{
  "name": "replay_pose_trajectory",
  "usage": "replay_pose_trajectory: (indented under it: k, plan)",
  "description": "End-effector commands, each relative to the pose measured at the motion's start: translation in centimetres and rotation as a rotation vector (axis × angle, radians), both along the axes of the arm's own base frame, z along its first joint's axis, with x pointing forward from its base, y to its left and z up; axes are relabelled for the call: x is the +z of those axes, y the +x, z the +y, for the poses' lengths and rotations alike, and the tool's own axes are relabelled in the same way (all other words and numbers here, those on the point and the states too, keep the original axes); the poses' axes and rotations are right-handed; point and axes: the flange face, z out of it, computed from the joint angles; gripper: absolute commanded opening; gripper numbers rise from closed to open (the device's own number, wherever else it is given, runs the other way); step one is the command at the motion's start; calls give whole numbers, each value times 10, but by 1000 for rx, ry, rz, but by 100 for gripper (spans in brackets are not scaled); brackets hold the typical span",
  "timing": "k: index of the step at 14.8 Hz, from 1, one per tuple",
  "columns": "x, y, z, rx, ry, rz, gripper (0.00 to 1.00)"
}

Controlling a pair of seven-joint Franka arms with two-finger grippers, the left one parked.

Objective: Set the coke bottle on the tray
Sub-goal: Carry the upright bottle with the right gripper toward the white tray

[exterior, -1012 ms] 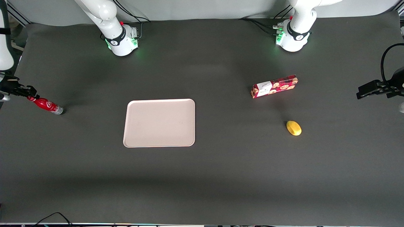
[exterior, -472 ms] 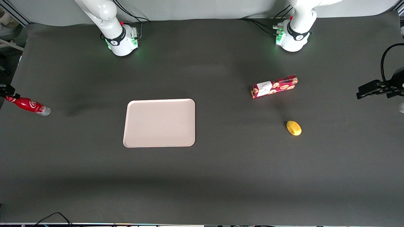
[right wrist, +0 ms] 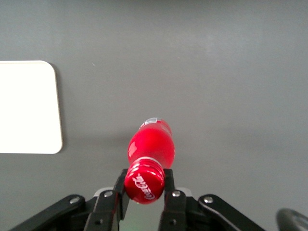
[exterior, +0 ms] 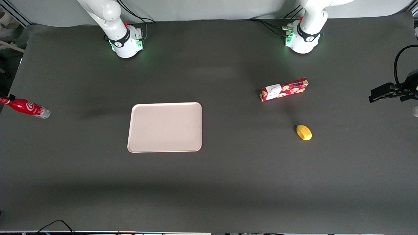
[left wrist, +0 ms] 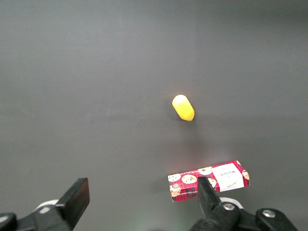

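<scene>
The coke bottle (exterior: 26,107) is a small red bottle with white script and a silvery base. It hangs above the table at the working arm's end, well away from the tray. My right gripper (exterior: 4,98) sits at the very edge of the front view, mostly out of it. In the right wrist view the gripper (right wrist: 144,185) is shut on the bottle's red cap, and the bottle (right wrist: 150,144) points down toward the table. The pale pinkish-beige tray (exterior: 165,127) lies flat near the table's middle; two corners of it (right wrist: 29,108) show in the right wrist view.
A red patterned cookie box (exterior: 283,89) and a yellow lemon-like object (exterior: 304,132) lie toward the parked arm's end of the table. Both also show in the left wrist view, the box (left wrist: 209,180) and the yellow object (left wrist: 183,107).
My gripper has carried the bottle farther from the tray, toward the working arm's end of the table, and has nearly left the front view. The bottle's shadow has drifted toward the tray.
</scene>
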Motion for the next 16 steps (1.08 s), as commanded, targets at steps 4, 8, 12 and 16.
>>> replay_pose_trajectory:
  k: [4,8,12,16]
  plan:
    - [25,35,159,-8,-24,-6,0]
    - [25,38,281,33,-18,-11,0]
    - [3,39,380,-53,1,-47,0]
    - [-95,60,381,-38,24,-69,0]
